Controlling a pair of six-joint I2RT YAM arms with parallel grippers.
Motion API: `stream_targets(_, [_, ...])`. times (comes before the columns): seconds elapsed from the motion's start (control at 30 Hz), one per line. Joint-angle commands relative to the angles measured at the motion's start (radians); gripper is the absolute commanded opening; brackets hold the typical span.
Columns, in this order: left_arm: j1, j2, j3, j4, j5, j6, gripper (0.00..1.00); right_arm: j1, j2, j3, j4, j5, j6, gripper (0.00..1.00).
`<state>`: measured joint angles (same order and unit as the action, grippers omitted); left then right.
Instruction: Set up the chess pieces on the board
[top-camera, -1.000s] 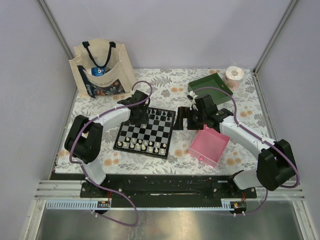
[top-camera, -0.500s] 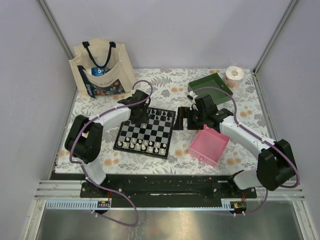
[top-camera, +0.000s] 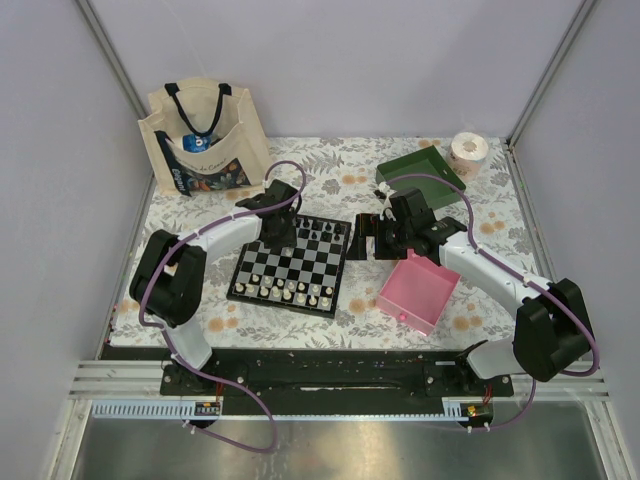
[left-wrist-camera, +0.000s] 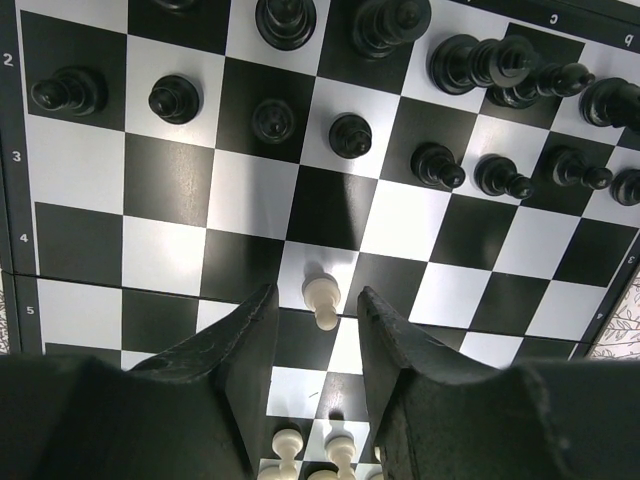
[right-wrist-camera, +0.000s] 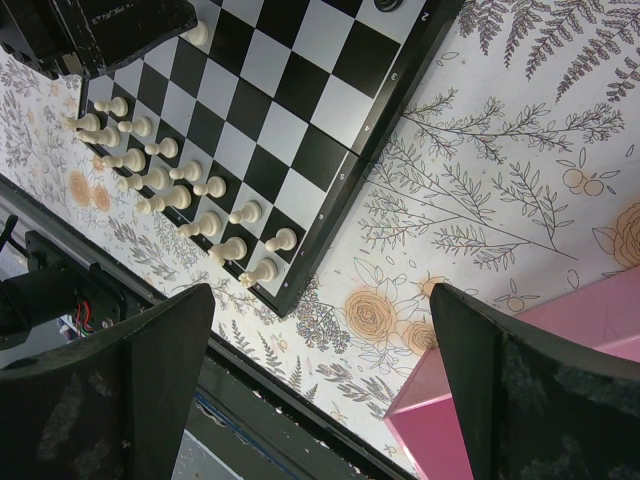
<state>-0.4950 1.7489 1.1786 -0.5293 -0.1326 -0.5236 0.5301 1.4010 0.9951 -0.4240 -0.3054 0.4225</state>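
The board (top-camera: 290, 263) lies in the middle of the table. Black chess pieces (top-camera: 320, 232) fill its far rows and cream-white ones (top-camera: 295, 292) its near rows. My left gripper (top-camera: 281, 233) hovers over the board's far left part. In the left wrist view it (left-wrist-camera: 317, 312) is open, and a single white pawn (left-wrist-camera: 322, 296) stands upright on a square between its fingertips, untouched. Black pieces (left-wrist-camera: 350, 135) stand beyond it. My right gripper (top-camera: 368, 240) is wide open and empty (right-wrist-camera: 320, 335) beside the board's right edge (right-wrist-camera: 345, 170).
A pink tray (top-camera: 420, 290) sits right of the board, under my right arm, and also shows in the right wrist view (right-wrist-camera: 560, 340). A green tray (top-camera: 425, 170) and a paper roll (top-camera: 468, 150) are at the back right. A tote bag (top-camera: 205, 140) stands at the back left.
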Motion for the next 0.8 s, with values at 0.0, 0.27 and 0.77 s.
stream_targets(0.0, [-0.008, -0.002, 0.038, 0.012, -0.012, 0.000, 0.41, 0.004, -0.023, 0.036, 0.010, -0.003, -0.016, 0.99])
stream_targets(0.27, [-0.010, 0.015, 0.050, 0.011, -0.006, -0.006, 0.38, 0.002, -0.030, 0.030, 0.011, 0.000, -0.016, 0.99])
stream_targets(0.77, [-0.011, 0.024, 0.049, 0.008, -0.005, -0.006, 0.33, 0.002, -0.034, 0.028, 0.008, 0.000, -0.016, 0.99])
